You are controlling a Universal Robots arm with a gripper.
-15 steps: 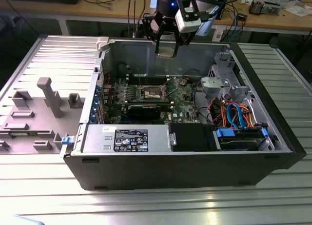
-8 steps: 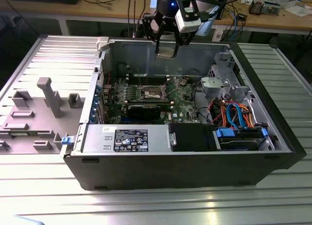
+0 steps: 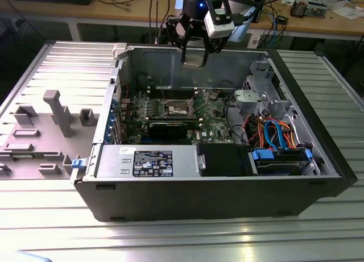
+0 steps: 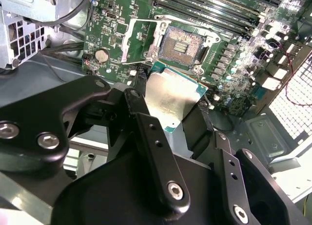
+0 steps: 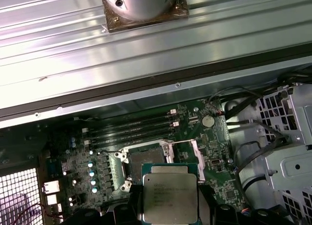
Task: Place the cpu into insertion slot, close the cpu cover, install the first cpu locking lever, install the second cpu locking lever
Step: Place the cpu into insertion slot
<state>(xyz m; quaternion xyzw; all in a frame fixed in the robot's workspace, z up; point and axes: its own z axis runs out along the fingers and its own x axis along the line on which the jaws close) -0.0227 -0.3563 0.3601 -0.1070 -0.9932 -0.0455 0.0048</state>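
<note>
The gripper (image 3: 193, 56) hung over the open computer case (image 3: 318, 159), near its back wall in the exterior view. Its 2 black fingers (image 4: 138, 95) were closed about half way onto opposite edges of the cpu (image 4: 170, 98), gripping it with the silvery top facing away from the board. In the first wrist view the cpu (image 5: 169, 193) sat level between the fingers, in the air and clear of the board.

The insertion slot (image 4: 181, 45) lay on the green motherboard (image 4: 109, 32), near the cpu but apart from it, with its dark pin grid bare. The cpu cover (image 4: 138, 39) was swung open, standing beside the slot on 1 side, its square window showing the board behind it. In the exterior view the slot (image 3: 177, 107) sat near the middle of the board.

Long black memory slots (image 4: 214, 10) ran along 1 side of the socket, and a round coin battery (image 4: 101, 54) sat near the cover. The case rested on a ribbed metal tabletop (image 3: 170, 233), with a grey plastic fixture (image 3: 57, 111) at the exterior view's left.
</note>
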